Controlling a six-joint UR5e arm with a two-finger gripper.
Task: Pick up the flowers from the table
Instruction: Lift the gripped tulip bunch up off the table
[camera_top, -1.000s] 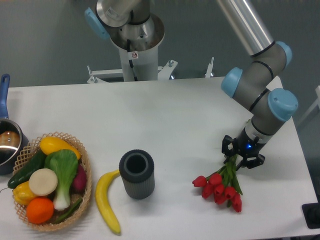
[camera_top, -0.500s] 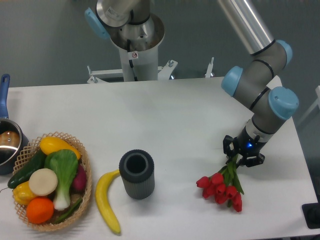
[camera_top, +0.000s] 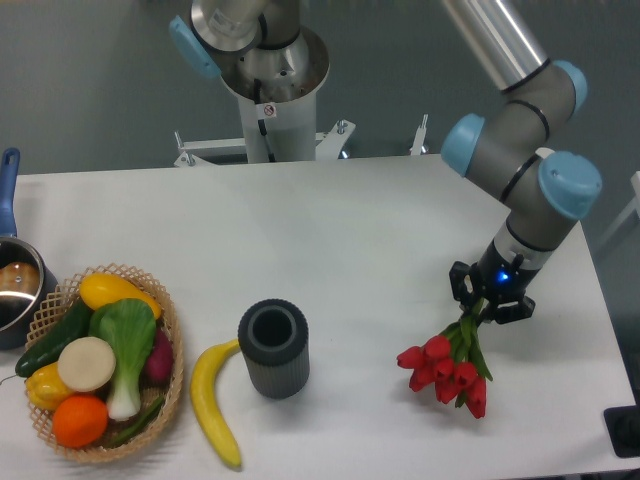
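While the one white table (camera_top: 330, 230) fills most of the view, a single arm reaches down at the right, and its gripper (camera_top: 490, 300) is closed around the green stems of the one bunch of flowers (camera_top: 448, 365), whose red buds, roughly seven or eight, hang near the table's front right; whether they touch it is unclear. Left of them stand one dark ribbed cylinder (camera_top: 273, 348), one banana (camera_top: 212, 400), one basket (camera_top: 172, 375) of vegetables, and one pot (camera_top: 18, 290) cut off by the left edge
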